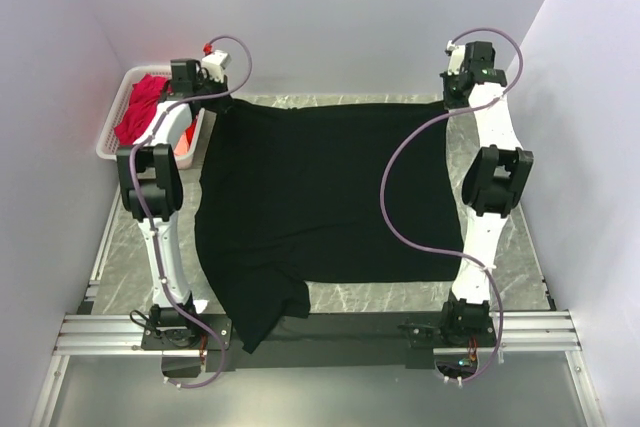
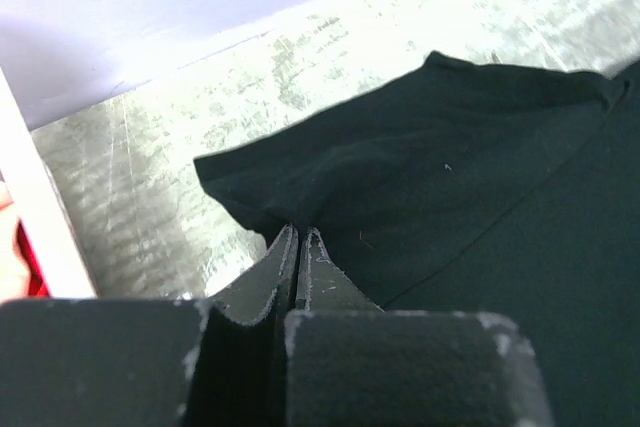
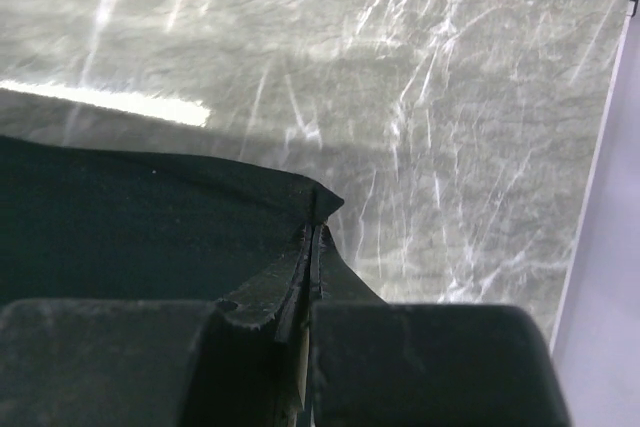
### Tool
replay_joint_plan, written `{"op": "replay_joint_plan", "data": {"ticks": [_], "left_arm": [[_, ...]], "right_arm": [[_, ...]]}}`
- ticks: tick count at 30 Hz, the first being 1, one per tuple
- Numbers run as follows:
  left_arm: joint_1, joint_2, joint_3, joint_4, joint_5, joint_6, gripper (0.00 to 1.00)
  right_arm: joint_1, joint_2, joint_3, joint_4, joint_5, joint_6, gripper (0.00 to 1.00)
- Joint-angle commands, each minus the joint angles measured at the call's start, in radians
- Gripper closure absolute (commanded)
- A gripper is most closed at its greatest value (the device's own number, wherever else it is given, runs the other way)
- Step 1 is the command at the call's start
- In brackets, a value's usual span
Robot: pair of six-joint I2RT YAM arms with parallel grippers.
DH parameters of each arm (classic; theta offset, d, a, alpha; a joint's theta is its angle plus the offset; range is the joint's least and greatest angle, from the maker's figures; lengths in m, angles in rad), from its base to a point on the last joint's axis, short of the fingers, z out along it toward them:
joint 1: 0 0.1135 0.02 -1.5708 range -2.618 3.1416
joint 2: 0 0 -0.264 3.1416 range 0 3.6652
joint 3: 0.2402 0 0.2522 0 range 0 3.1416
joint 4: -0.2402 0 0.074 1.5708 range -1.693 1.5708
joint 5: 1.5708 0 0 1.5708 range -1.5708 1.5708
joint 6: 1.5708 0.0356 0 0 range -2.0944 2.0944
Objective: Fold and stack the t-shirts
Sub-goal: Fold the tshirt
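A large black t-shirt [image 1: 320, 197] lies spread flat over the middle of the table, with one sleeve hanging toward the near edge. My left gripper [image 1: 215, 99] is at the shirt's far left corner and is shut on the black cloth [image 2: 450, 167], its tips [image 2: 298, 232] pinching the edge. My right gripper [image 1: 447, 102] is at the far right corner, its tips [image 3: 315, 227] shut on that corner of the black cloth [image 3: 130, 217]. A crimson red t-shirt [image 1: 140, 107] lies bunched in the basket. I cannot make out a blue mark on the black shirt.
A white lattice basket [image 1: 108, 132] stands at the far left against the wall, right beside my left arm; its wall shows in the left wrist view [image 2: 45, 217]. The grey marbled table [image 1: 400, 295] is bounded by walls on three sides.
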Motion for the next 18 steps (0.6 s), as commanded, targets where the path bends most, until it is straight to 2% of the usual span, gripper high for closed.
{"op": "replay_joint_plan", "data": {"ticks": [1, 18], "left_arm": [[0.023, -0.114, -0.039, 0.053, 0.059, 0.072, 1.00], [0.049, -0.327, -0.323, 0.001, 0.142, 0.274, 1.00]], "right_arm": [[-0.015, -0.107, -0.039, 0.008, -0.023, -0.026, 1.00], [-0.032, -0.228, -0.224, -0.037, -0.117, -0.080, 1.00]]}}
